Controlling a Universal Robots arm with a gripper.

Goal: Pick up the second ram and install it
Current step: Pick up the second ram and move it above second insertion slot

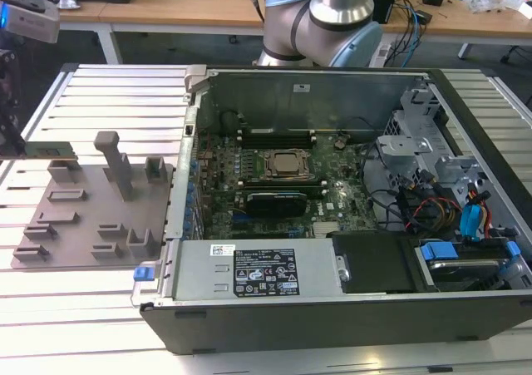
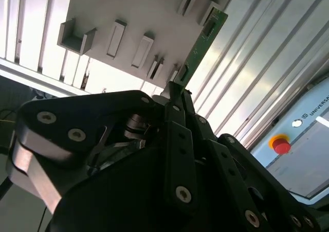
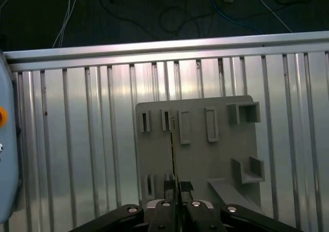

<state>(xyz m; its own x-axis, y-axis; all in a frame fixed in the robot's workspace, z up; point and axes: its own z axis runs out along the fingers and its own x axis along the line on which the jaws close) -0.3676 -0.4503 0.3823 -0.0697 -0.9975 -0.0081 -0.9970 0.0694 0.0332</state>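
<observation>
The second ram [image 1: 50, 150] is a narrow green stick, held level just above the far-left end of the grey holder plate [image 1: 91, 217] in the exterior view. My gripper [image 1: 10, 142] is shut on one end of it at the exterior view's left edge. In the second wrist view the ram [image 2: 205, 41] juts out from the black fingertips [image 2: 177, 95] over the plate's slots [image 2: 115, 36]. The first wrist view shows the ram [image 3: 172, 149] edge-on, rising from my gripper [image 3: 175, 188] over the plate [image 3: 216, 160]. The green motherboard [image 1: 283, 184] lies in the open computer case, apart from the gripper.
The open computer case [image 1: 332, 308] takes up the middle and the exterior view's right, with the arm's base [image 1: 320, 17] behind it. A tall post [image 1: 116, 163] and small brackets stand on the holder plate. A pendant with a red button [image 2: 280, 144] lies on the ribbed metal table [image 1: 83, 308].
</observation>
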